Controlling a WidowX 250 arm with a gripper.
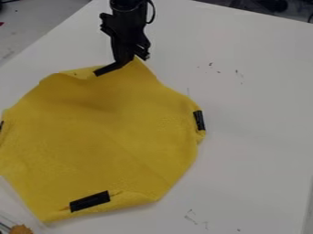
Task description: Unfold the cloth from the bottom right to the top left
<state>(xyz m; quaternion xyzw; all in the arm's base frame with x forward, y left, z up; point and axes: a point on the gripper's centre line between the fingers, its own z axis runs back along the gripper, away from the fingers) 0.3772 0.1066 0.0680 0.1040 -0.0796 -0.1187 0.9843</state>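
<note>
Desk: white, with little dark specks
Cloth: yellow, spread wide (black strips near its edges)
Claw: pinching the cloth's top corner

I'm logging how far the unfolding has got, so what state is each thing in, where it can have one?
Yellow fabric cloth: largely spread out, rumpled along its top edge, turned up a little at the bottom.
Black strip at the cloth's right edge: lying lengthwise along that edge.
Black strip near the cloth's bottom edge: lying aslant on the cloth.
Black robot gripper: down at the cloth's top corner.
</note>
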